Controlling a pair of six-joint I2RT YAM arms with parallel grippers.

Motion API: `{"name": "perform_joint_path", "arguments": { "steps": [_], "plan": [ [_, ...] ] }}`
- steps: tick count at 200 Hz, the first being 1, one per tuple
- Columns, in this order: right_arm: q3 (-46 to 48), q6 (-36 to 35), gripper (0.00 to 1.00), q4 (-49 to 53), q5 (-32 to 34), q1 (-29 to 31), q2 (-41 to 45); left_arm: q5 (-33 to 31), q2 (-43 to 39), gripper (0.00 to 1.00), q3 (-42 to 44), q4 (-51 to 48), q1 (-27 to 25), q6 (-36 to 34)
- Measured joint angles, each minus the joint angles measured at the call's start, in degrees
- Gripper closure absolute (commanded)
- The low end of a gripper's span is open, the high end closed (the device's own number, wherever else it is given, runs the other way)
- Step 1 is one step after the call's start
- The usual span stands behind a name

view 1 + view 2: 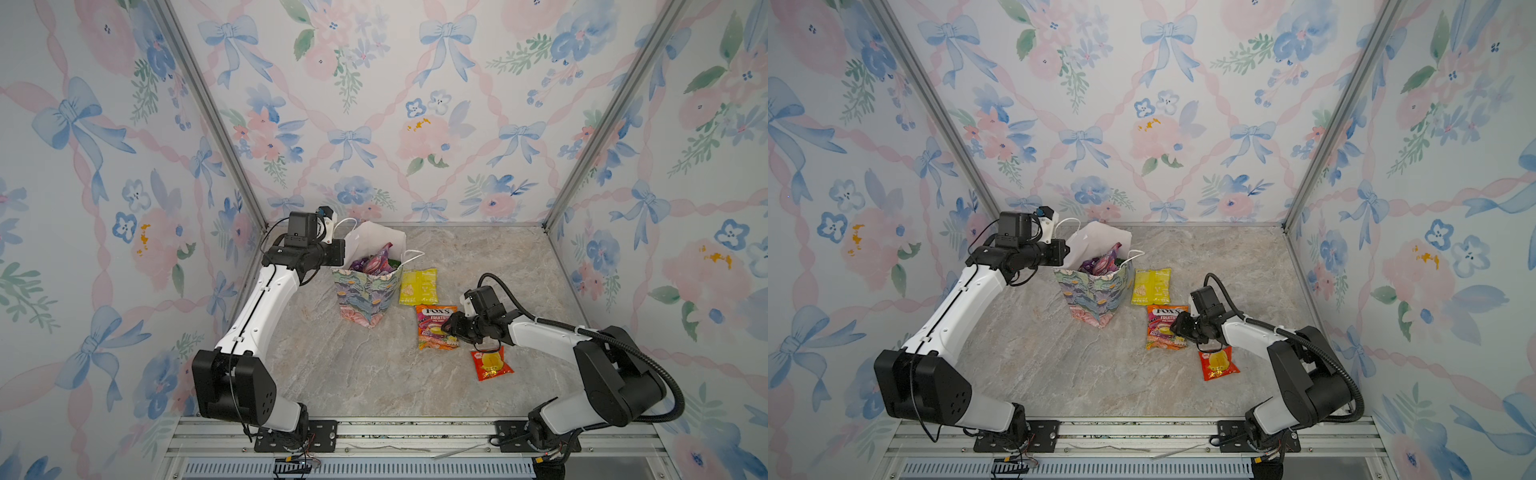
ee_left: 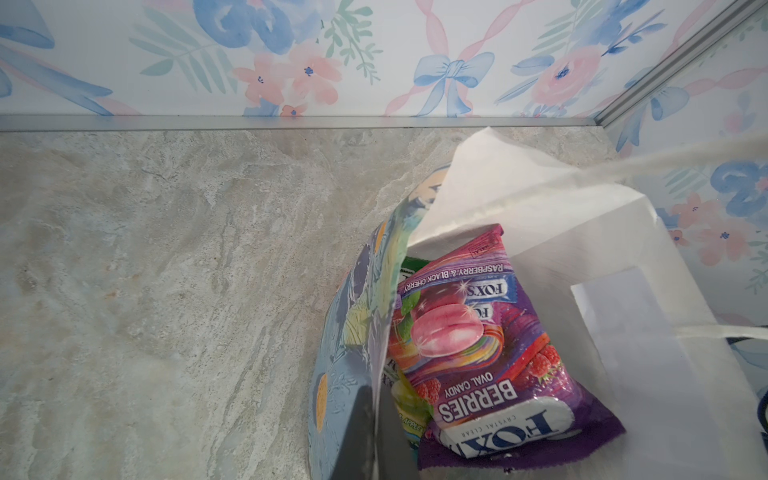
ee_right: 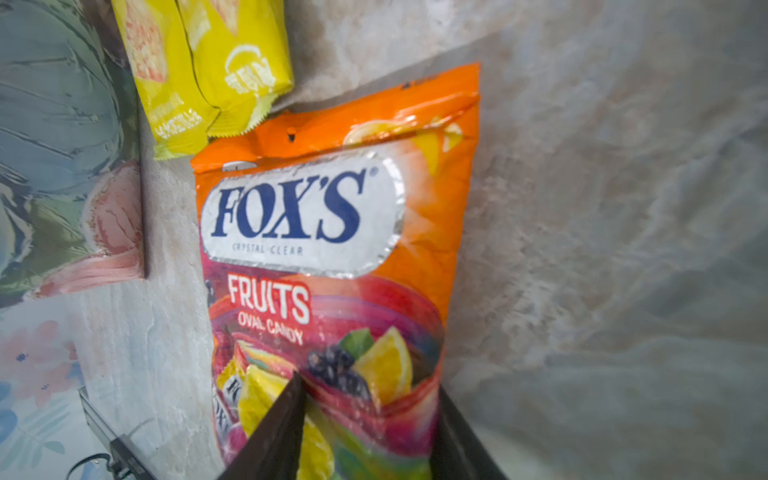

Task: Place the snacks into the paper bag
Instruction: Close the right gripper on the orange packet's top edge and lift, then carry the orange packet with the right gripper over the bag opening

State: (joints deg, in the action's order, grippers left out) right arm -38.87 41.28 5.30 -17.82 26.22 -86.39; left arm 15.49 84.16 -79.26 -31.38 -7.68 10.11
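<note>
My left jaws pinch flowered paper bag (image 1: 365, 299) wall; right jaws pinch orange FOX'S packet (image 1: 430, 316). Purple packet (image 2: 490, 353) bagged; yellow packet (image 1: 419, 286), red-yellow packet (image 1: 491, 364) remain.

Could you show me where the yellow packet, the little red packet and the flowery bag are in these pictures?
yellow packet (image 1: 419, 286): in a top view, middle of its face.
red packet (image 1: 491, 365): in a top view, on its yellow picture.
flowered paper bag (image 1: 365, 297): in a top view, on its printed front wall.

The orange packet (image 3: 332, 216) reads "FOX'S CRYSTAL CLEAR FRUITS OVAL CANDY"; the purple packet (image 2: 478, 353) in the bag (image 2: 353, 332) reads "FOX'S BERRIES OVAL CANDY".
</note>
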Motion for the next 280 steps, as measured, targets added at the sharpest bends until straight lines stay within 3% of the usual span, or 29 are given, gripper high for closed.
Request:
{"name": "perform_joint_path", "arguments": {
  "steps": [35, 85, 138, 186, 239, 280],
  "plan": [
    [0.33, 1.51, 0.9, -1.05, -0.22, 0.0, 0.79, 0.0, 0.0, 1.0, 0.0, 0.0, 0.0, 0.0],
    [0.35, 1.84, 1.0, 0.66, -0.22, -0.02, 4.52, 0.0, 0.0, 1.0, 0.0, 0.0, 0.0, 0.0],
    [-0.94, 1.81, 1.0, 7.15, 0.28, -0.11, 13.11, 0.0, 0.0, 1.0, 0.0, 0.0, 0.0, 0.0],
    [-8.26, 1.2, 1.0, 12.46, 1.33, -1.25, 18.29, 0.0, 0.0, 1.0, 0.02, 0.0, 0.0, 0.0],
    [-19.41, -1.38, 1.0, 14.6, 3.48, -2.64, 17.86, 0.0, 0.0, 1.0, 0.02, 0.0, 0.0, 0.0],
    [-30.71, -3.52, 1.0, 13.88, 4.59, -4.11, 12.11, 0.02, 0.0, 1.0, 0.02, 0.0, 0.0, 0.0]
  ]
}}
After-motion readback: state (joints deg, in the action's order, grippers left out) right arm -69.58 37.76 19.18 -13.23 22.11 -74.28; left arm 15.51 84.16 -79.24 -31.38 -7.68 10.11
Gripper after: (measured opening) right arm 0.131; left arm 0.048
